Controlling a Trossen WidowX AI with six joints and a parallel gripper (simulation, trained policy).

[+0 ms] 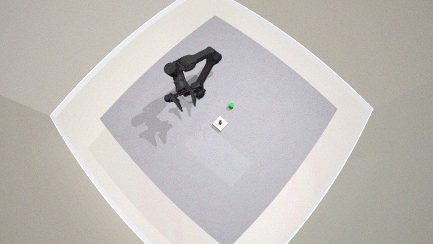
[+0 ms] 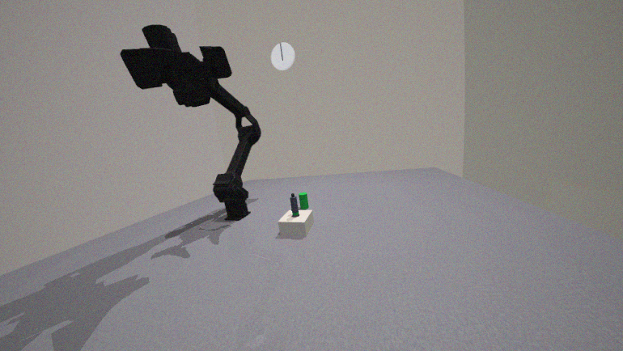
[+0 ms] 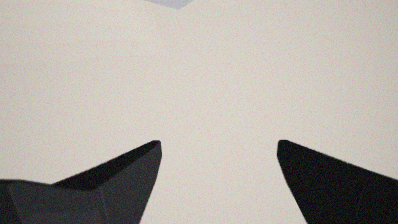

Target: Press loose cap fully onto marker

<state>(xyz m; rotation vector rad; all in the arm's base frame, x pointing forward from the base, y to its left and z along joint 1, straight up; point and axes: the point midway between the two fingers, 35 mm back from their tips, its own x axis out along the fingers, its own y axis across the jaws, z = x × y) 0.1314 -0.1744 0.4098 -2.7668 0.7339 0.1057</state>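
The black parallel-jaw gripper [image 1: 188, 108] [image 2: 180, 65] [image 3: 218, 148] is released, its two tapered fingers standing well apart with nothing between them; the wrist view shows this most plainly, with both tips along the lower part against a pale beige surface and a small lavender-grey patch at the upper edge. In the exterior view it is raised high above the grey tabletop [image 1: 273, 121] [image 2: 414, 270], far above the marker, while the top view shows its tips pointing down the picture and off to one side of the block. On the tabletop rests a cream, square-topped holder block [image 1: 216, 123] [image 2: 291, 228]. From it rises a slim, dark blue-grey marker [image 1: 220, 122] [image 2: 294, 204], upright and uncapped, its narrower dark tip uppermost; the exterior view reveals a green band at its foot, which the top view does not show. Farther back stands the bright green cylindrical cap [image 1: 231, 105] [image 2: 303, 200], upright on the tabletop. The exterior view sets it almost against the marker, but from the top it is clearly apart from the block, near one corner. The black jointed arm [image 1: 208, 71] [image 2: 239, 158] stands to the left of the block in the exterior view. Beyond, on the beige wall, is a round white disc [image 2: 282, 63] with a thin dark line on its face, seen only in the exterior view.
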